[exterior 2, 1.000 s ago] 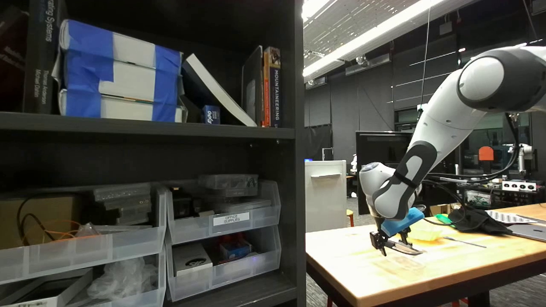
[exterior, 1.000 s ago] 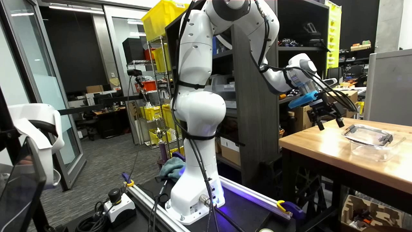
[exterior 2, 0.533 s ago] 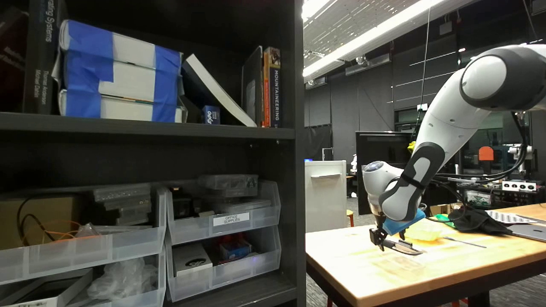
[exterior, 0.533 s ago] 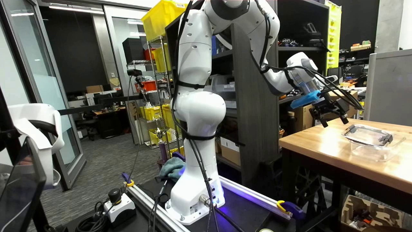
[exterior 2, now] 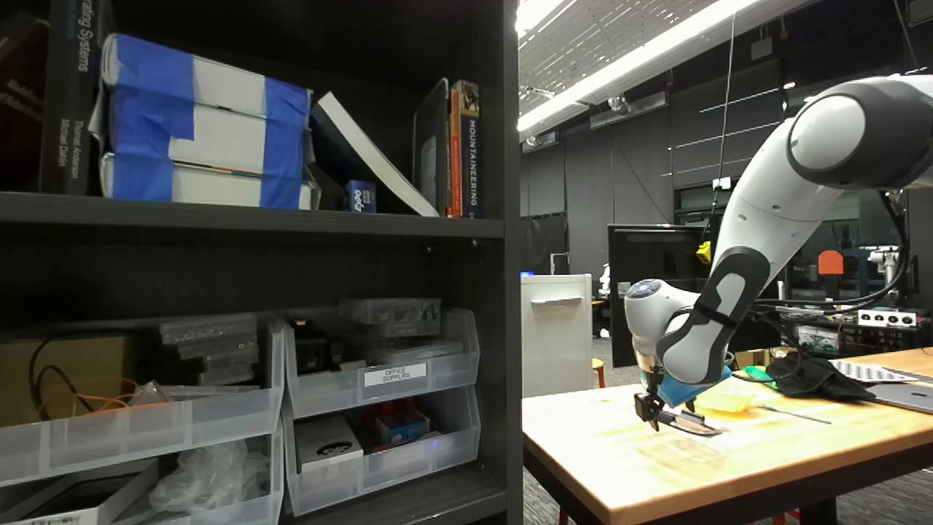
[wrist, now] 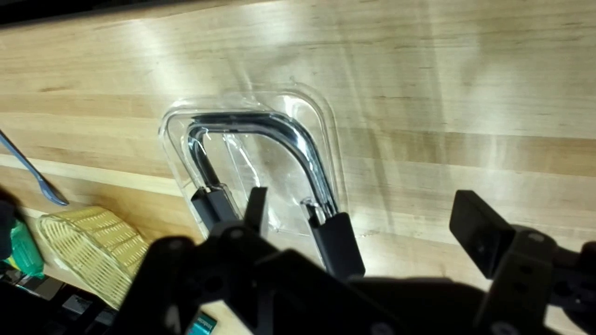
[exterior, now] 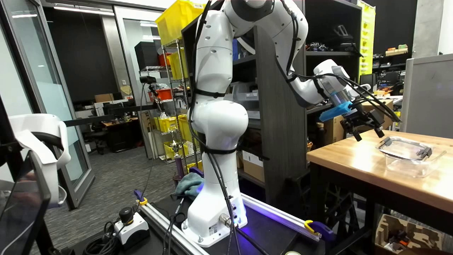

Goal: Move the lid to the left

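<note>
The lid, a see-through rectangle with a dark rim and black clips, lies on top of the clear box, which stands on the wooden table. In an exterior view the box is near the table edge that faces the camera, well apart from the corner at that edge's left end. How squarely the lid sits on the box is hard to tell through the clear plastic. The end effector hangs above the table with its fingers spread wide; in that exterior view a gap shows between it and the lid. In the wrist view one finger overlaps the lid between the clips, and the other shows over the wood beside it. In an exterior view a pale basket stands between the lid and the table's far edge, with a thin utensil just beside it. A black cloth lies at that far edge, next to a grey laptop.
</note>
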Motion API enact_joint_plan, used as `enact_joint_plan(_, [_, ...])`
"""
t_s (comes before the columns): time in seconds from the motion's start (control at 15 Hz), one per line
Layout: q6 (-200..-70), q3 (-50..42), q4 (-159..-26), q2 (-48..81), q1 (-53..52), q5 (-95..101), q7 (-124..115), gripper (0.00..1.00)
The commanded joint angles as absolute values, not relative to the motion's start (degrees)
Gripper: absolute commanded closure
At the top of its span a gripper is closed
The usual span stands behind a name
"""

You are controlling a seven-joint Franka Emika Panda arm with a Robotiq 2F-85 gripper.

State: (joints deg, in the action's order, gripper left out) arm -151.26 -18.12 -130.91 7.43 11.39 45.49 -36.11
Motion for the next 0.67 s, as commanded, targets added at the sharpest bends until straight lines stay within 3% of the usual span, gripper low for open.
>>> enact_joint_plan(0.0, [-152.9, -18.8, -130.6, 7.9, 11.7, 47.5, -38.9, 0.00])
enact_joint_plan(0.6, [-154.3, -20.4, -126.7, 12.8, 11.5, 47.0, -42.7, 0.00])
